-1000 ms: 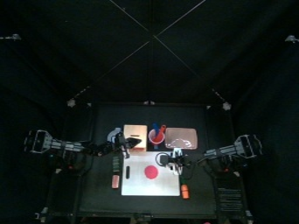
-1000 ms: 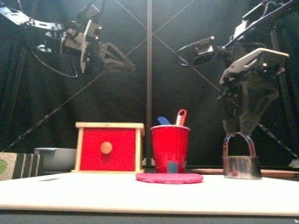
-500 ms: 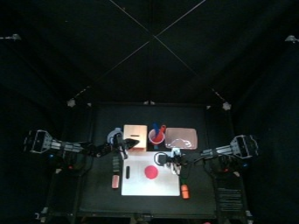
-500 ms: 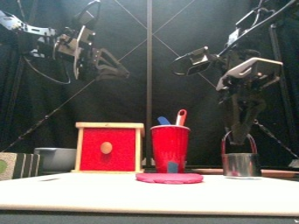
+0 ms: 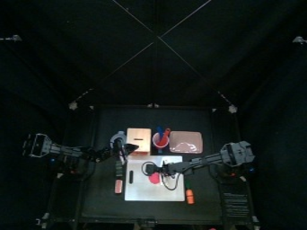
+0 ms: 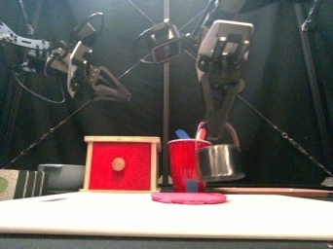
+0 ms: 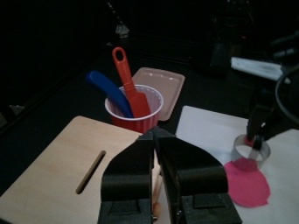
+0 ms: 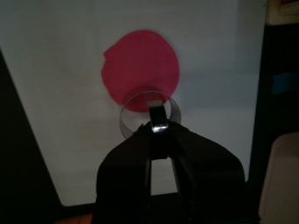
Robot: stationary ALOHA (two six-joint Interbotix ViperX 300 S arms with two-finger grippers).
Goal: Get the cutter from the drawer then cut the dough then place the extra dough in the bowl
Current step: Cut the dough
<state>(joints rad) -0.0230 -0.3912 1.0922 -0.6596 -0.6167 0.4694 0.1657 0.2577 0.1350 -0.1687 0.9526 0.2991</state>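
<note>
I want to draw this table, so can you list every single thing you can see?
white cutting board: one, white, front middle of the table.
dough: one disc, pink, flat on the board.
cutter: one, metal, hanging tilted above the board.
wooden box: one, pale with a red front, behind the board.
red cup: one, right of the box.
blue knife: one, in the cup.
red knife: one, in the cup.
pink tray: one, right of the cup.
bowl: one, blue-grey, left of the box.
small orange thing: one, right of the board.
small red thing: one, left of the board.
left gripper: fingers shut, empty, over the box.
right gripper: fingers shut on the cutter's handle.
</note>
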